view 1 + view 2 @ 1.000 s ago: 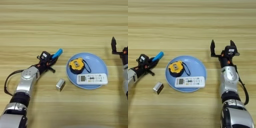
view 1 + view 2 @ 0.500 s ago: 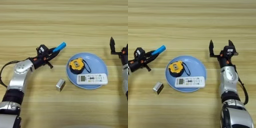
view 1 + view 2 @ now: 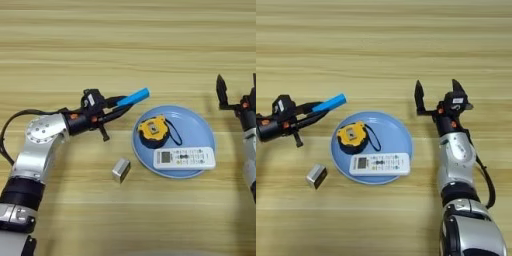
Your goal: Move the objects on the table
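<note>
In the lower centre-left of the frame the small silver-grey metal block lies alone on the wooden table, just beside the lower-left rim of the round light-blue plate but not touching it. On the plate, the white remote control lies in the nearer part, and the yellow-and-black tape measure sits behind it, toward the plate's left side.

Left of the plate, at mid-height of the frame, the left gripper reaches in from the left, its fingers clenched on the bright-blue rounded bar. The bar sticks out beyond the fingertips toward the upper right, tilted, with its free end near the plate's upper-left rim.

At the right side of the frame, right of the plate, the right gripper points toward the far edge, its two black fingers spread wide apart and holding nothing.
</note>
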`<action>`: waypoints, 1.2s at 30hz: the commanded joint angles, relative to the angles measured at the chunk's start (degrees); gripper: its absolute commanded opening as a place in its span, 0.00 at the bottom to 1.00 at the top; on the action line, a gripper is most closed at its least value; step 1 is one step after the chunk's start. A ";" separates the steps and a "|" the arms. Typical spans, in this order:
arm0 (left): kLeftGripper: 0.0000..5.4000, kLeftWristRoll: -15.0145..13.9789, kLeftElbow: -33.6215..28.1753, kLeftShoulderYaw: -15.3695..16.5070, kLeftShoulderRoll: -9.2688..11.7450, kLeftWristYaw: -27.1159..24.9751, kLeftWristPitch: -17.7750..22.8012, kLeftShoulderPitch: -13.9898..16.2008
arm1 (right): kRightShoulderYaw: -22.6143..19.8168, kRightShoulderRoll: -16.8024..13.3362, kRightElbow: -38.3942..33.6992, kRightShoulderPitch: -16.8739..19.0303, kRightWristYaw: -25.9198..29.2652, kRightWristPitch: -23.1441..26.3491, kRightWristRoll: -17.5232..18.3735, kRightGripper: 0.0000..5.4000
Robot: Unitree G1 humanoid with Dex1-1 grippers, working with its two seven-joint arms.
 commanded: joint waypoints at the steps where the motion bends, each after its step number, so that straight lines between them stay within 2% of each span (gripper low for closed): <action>1: 0.13 -1.13 -2.34 -2.00 0.57 -2.81 -0.19 1.07 | -0.04 0.39 -1.04 0.13 0.77 0.81 0.79 1.00; 8: 0.13 -2.51 -5.03 -5.11 0.60 -7.46 -1.21 2.42 | -0.21 0.54 -1.68 0.45 1.68 1.12 1.27 1.00; 19: 0.13 -2.16 -4.97 -6.92 0.37 -8.13 -1.36 2.53 | 1.32 -0.14 -5.13 1.48 7.63 2.94 2.74 1.00; 24: 0.13 -1.99 -4.84 -7.28 0.38 -8.15 -1.47 2.60 | 2.08 -2.22 -13.39 2.44 13.93 7.16 5.91 1.00; 33: 0.13 -1.61 -4.16 -7.81 0.23 -7.91 -1.90 2.24 | 4.52 -8.28 -29.76 5.21 25.55 13.71 10.66 1.00; 36: 0.13 -1.53 -3.94 -7.94 0.24 -7.81 -2.12 2.11 | 5.49 -9.35 -33.11 5.89 28.89 15.47 12.01 1.00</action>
